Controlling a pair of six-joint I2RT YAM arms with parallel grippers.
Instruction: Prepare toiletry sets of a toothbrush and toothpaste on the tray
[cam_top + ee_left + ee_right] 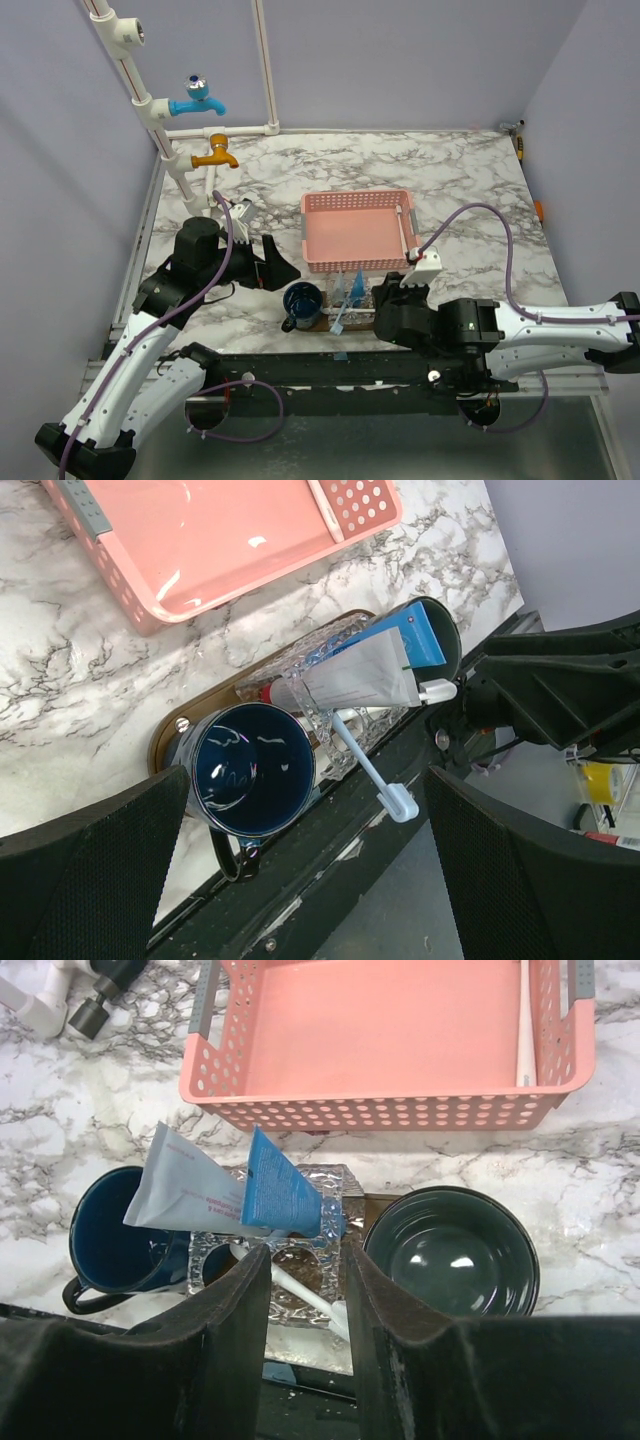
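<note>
The brown wooden tray [168,742] lies at the table's near edge, in front of the pink basket [355,232]. On it stand a dark blue mug [250,770], a clear embossed holder [310,1185] and a dark bowl [450,1255]. A white toothpaste tube [190,1198] with a red cap [265,692] and a blue tube [282,1188] lean in the holder. A light blue toothbrush [372,772] pokes out of the holder towards the near edge. My right gripper [305,1260] hovers over the holder, its jaws a narrow gap apart and gripping nothing. My left gripper [310,880] hangs wide open and empty above the mug.
A white toothbrush [525,1020] lies along the right wall inside the pink basket. White pipework with a blue tap [195,100] and an orange tap [215,155] stands at the back left. The black arm rail [330,365] runs just below the tray.
</note>
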